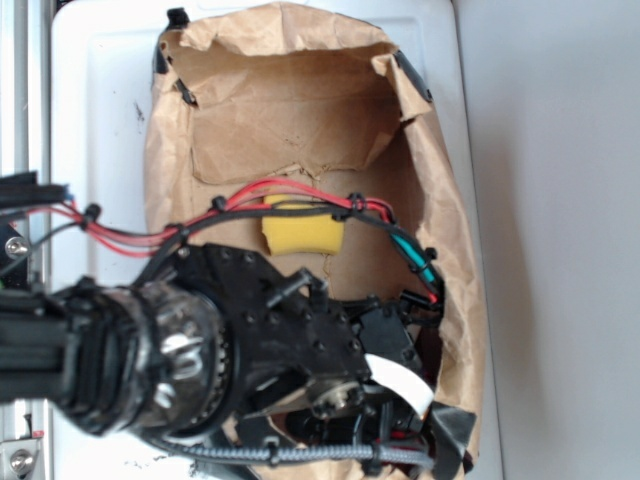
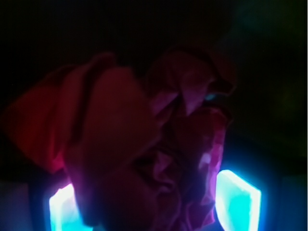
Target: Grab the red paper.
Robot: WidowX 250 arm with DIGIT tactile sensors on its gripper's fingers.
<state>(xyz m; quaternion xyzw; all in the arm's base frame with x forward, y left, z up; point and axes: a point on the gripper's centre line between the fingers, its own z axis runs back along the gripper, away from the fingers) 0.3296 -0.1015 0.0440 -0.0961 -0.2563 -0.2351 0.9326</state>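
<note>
Red paper, crumpled, fills the wrist view between two glowing pincer fingers; whether clenched, cannot tell.

From outside we see bright, even daylight, washed-out whites, and the near arm blurred. At the wrist we see near darkness: two cyan-glowing pads flare, dimly tinting the soft-focus red paper.

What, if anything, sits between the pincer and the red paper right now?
Nothing visible. In the wrist view the red paper fills the space between the two glowing fingers of the pincer. The yellow sponge lies apart, farther back in the brown paper bag.
</note>
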